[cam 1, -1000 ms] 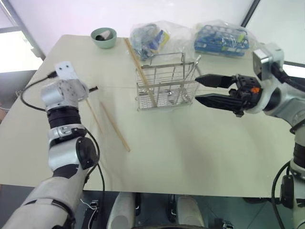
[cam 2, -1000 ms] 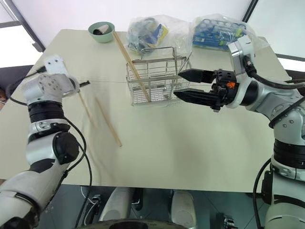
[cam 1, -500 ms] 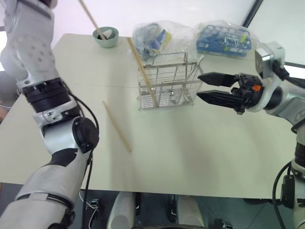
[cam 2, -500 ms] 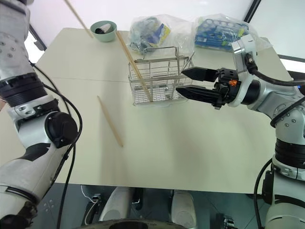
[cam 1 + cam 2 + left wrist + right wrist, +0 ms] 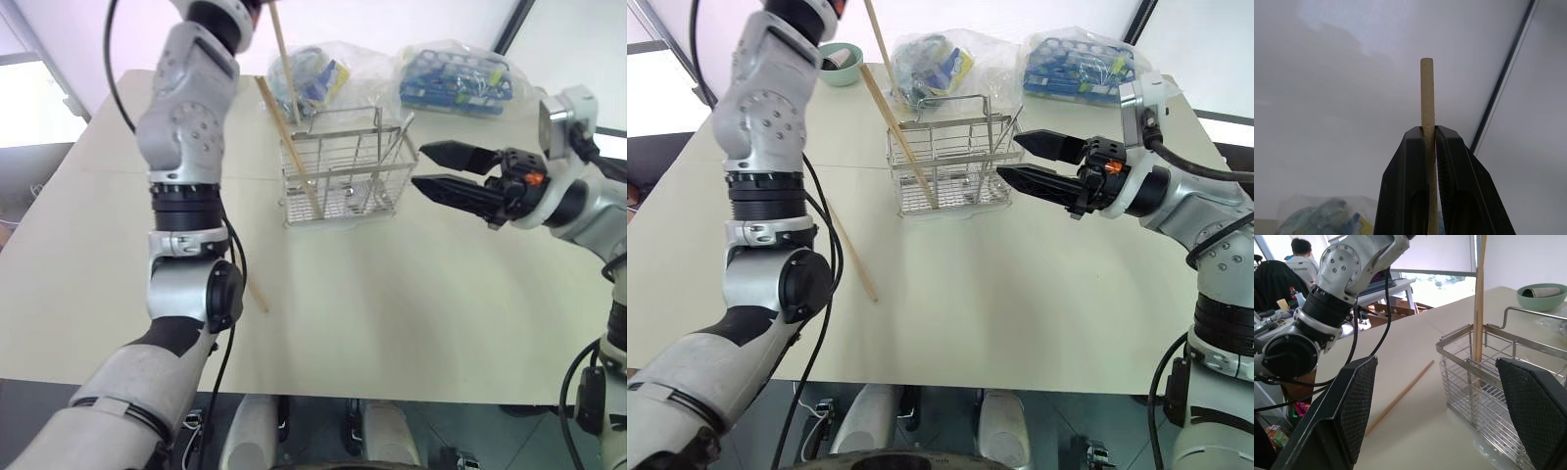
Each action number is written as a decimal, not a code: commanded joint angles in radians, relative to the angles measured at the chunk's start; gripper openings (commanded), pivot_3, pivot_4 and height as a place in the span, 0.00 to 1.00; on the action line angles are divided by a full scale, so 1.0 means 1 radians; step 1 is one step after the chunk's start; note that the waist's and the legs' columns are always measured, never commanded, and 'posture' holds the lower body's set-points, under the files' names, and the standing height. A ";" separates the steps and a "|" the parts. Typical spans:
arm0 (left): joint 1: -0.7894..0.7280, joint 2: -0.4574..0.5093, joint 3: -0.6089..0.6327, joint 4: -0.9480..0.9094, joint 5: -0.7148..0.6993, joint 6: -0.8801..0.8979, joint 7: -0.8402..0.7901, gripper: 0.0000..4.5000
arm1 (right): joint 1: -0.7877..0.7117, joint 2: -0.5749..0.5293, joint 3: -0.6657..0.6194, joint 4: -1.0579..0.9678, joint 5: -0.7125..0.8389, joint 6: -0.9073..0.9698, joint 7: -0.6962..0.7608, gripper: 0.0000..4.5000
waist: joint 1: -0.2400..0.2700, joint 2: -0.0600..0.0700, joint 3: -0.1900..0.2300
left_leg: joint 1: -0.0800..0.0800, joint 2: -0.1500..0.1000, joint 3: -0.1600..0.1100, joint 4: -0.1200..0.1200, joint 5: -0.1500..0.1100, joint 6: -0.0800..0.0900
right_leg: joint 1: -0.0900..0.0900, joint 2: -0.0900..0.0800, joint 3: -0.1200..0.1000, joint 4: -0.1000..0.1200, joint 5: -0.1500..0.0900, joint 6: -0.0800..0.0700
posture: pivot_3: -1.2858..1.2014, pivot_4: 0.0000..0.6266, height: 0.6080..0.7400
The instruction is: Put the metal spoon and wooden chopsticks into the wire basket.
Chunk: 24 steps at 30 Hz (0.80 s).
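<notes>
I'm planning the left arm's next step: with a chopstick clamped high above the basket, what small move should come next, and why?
Probably lower the left end effector so the held chopstick drops its lower end into the wire basket. The stick hangs nearly upright over the basket's near-left corner, where two chopsticks already lean, and its tip is not yet inside. Another chopstick lies on the table.

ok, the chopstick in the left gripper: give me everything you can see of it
The held chopstick is a thin, straight, plain stick that looks like light wood. The left gripper is shut on it, black jaws pinching it from both sides, with its flat-cut end sticking out past the fingertips. It hangs steeply in the air above the wire basket, touching nothing else that I can see. Its lower end is close to the basket's rim.
</notes>
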 commanded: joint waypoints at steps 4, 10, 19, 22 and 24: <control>0.059 -0.037 -0.068 -0.048 0.034 -0.031 -0.027 0.01 | 0.009 -0.005 -0.048 -0.045 0.034 -0.020 -0.032 0.89 | 0.000 0.000 0.000 | 0.000 0.000 0.000 0.000 0.000 0.000 | 0.000 0.000 0.000 0.000 0.000 0.000 | 0.52 0.24 0.77; 0.110 -0.064 -0.036 -0.125 -0.034 0.025 -0.009 0.57 | 0.008 -0.009 -0.049 -0.040 0.035 -0.022 -0.040 0.89 | 0.000 0.000 0.000 | 0.000 0.001 0.000 0.000 0.000 0.001 | 0.000 0.000 0.000 0.000 0.000 0.000 | 0.52 0.24 0.77; 0.073 0.014 0.054 -0.312 -0.127 0.248 0.155 0.99 | -0.006 -0.009 -0.029 -0.007 0.014 -0.037 -0.020 0.89 | -0.001 0.000 0.000 | 0.000 0.001 -0.001 0.000 0.000 0.001 | 0.000 0.000 0.000 0.000 0.000 0.000 | 0.52 0.24 0.77; 0.041 0.091 0.136 -0.322 -0.085 0.419 0.369 0.99 | -0.012 -0.002 -0.012 0.005 0.009 -0.045 -0.007 0.89 | -0.002 0.000 0.000 | 0.000 0.001 -0.001 0.000 0.000 0.001 | 0.000 0.000 0.000 0.000 0.000 0.000 | 0.52 0.24 0.77; 0.048 0.131 0.149 -0.314 -0.037 0.556 0.481 0.99 | -0.016 0.001 -0.002 0.015 0.003 -0.051 0.000 0.89 | -0.003 0.000 0.000 | 0.000 0.001 -0.003 0.000 0.000 0.001 | 0.000 0.000 0.001 0.001 0.000 0.000 | 0.52 0.24 0.77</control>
